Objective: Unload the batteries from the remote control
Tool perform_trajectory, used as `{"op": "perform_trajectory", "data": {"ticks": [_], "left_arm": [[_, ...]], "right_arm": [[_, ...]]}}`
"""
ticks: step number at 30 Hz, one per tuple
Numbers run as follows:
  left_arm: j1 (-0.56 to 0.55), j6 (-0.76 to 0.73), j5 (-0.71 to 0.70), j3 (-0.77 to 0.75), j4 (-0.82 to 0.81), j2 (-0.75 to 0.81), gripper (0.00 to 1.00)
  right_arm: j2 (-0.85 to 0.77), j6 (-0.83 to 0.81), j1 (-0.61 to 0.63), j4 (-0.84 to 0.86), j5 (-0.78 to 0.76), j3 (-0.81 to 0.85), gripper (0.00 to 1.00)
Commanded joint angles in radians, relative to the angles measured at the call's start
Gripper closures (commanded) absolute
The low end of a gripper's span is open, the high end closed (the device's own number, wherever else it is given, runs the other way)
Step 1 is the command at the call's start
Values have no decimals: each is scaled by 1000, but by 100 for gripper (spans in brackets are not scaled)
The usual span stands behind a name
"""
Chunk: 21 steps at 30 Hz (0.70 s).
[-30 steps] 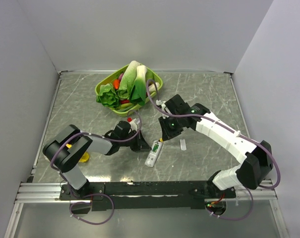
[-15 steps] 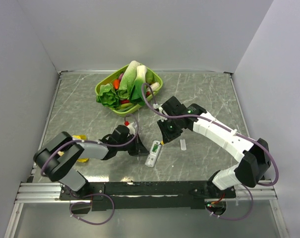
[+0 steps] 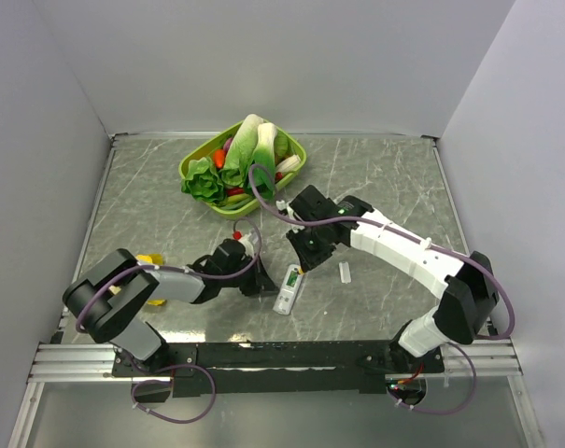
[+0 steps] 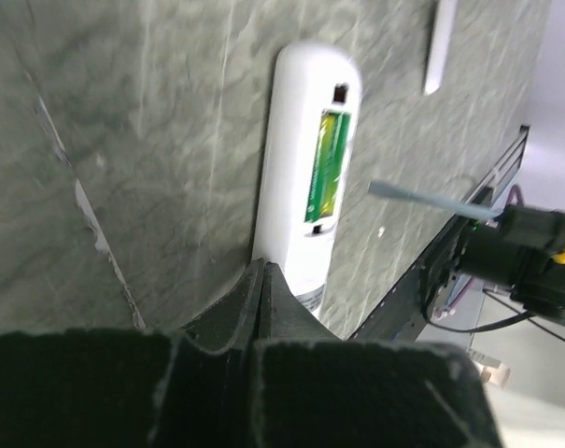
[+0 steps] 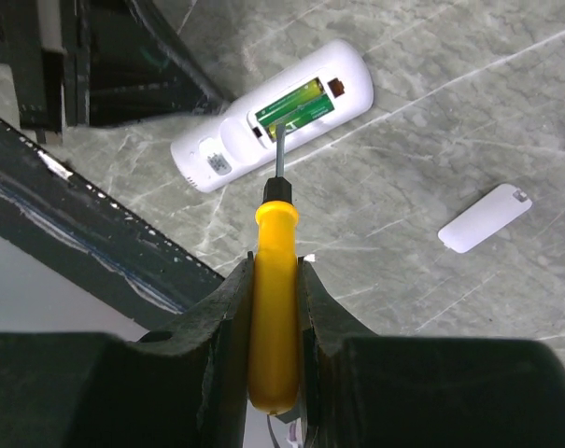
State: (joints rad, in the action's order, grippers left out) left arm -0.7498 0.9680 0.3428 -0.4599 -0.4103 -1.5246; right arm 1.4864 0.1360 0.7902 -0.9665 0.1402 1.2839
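The remote control lies flat on the marbled surface between the two arms, toward the near edge, with its open compartment facing up. The overhead view gives only a green speck in the compartment. The wrist views resolve it into green batteries still seated in the recess, lying lengthwise along the white body. From the right wrist, the tip of the yellow-handled screwdriver seems to sit on the compartment edge. The left wrist view shows the blade with a gap between its tip and the remote, so it is near the recess without touching it. The right gripper has its jaws clamped on the yellow handle. The left gripper has its jaws together, their joined tip at the long side of the remote, about midway along; whether it presses there I cannot tell. A small white cover strip lies apart from the remote on the right arm's side. Only the overhead view takes in the green basket of vegetables, at the far side of the surface.
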Motion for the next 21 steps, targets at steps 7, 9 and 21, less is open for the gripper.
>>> {"op": "perform_trajectory", "data": {"ticks": [7, 9, 21], "left_arm": [[-51, 52, 38, 18, -111, -42, 99], [-56, 55, 36, 17, -121, -51, 99], [78, 2, -21, -32, 63, 72, 79]], "right_arm": [[12, -9, 27, -24, -83, 43, 100], [15, -15, 30, -26, -83, 51, 100], [-20, -173, 78, 61, -56, 17, 100]]}}
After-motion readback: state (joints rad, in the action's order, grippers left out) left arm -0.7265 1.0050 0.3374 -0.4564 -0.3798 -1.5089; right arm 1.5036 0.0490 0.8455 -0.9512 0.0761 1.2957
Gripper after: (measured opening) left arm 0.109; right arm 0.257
